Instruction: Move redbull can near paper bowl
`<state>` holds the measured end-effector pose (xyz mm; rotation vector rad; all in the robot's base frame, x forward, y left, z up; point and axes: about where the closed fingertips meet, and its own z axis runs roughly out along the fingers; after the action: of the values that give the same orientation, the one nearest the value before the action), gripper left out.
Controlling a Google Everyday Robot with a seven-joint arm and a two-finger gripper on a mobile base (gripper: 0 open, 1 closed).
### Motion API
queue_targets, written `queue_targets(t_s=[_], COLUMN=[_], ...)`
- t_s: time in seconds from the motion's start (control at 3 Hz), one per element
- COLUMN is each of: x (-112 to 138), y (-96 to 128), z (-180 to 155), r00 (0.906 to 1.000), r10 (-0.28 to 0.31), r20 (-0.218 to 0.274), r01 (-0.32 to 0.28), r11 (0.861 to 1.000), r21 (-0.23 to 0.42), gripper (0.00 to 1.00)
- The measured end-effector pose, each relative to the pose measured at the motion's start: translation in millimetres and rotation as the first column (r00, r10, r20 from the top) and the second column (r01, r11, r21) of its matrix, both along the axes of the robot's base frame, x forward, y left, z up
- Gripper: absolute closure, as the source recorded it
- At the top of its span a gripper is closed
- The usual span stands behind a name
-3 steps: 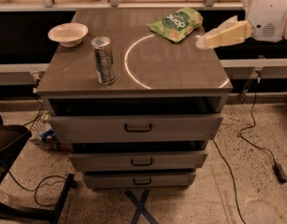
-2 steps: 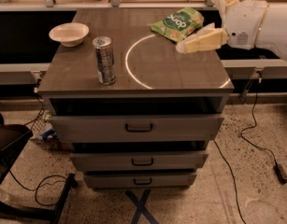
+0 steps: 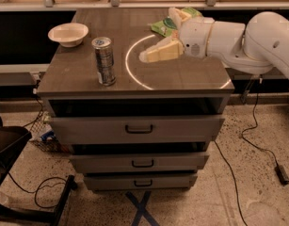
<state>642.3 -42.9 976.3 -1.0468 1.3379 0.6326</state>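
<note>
The redbull can (image 3: 104, 61), a slim silver-grey can, stands upright near the front left of the cabinet top (image 3: 186, 79). The paper bowl (image 3: 68, 34), white and shallow, sits at the back left corner, apart from the can. My gripper (image 3: 157, 34) reaches in from the right on a white arm (image 3: 238, 39) and hovers over the middle of the top, to the right of the can and not touching it. Its cream fingers (image 3: 159, 52) are spread open with nothing between them.
A green snack bag (image 3: 164, 26) lies at the back, partly hidden behind my gripper. A white ring (image 3: 130, 72) is marked on the top. Drawers (image 3: 134, 128) sit below. A dark chair base (image 3: 12, 145) stands at the lower left; cables (image 3: 257, 140) lie on the floor.
My arm and gripper have moved left over the cabinet top, from its right edge to the middle, closer to the can. The can, bowl and bag have not moved.
</note>
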Motion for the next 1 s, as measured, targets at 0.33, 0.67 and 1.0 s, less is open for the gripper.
queue_targets(t_s=[0.33, 0.67, 1.0], x=[13.8, 22.3, 21.2], y=[24.7, 51.7, 72.8], z=[-25.1, -52.0, -66.7], r00=[0.9979, 0.9894, 0.9771], r10=[0.017, 0.059, 0.115], r20=[-0.063, -0.132, -0.179], r01=[-0.018, -0.057, -0.105], r11=[1.0, 0.998, 0.993], r21=[-0.014, 0.019, 0.062], gripper=[0.0, 0.0, 0.0])
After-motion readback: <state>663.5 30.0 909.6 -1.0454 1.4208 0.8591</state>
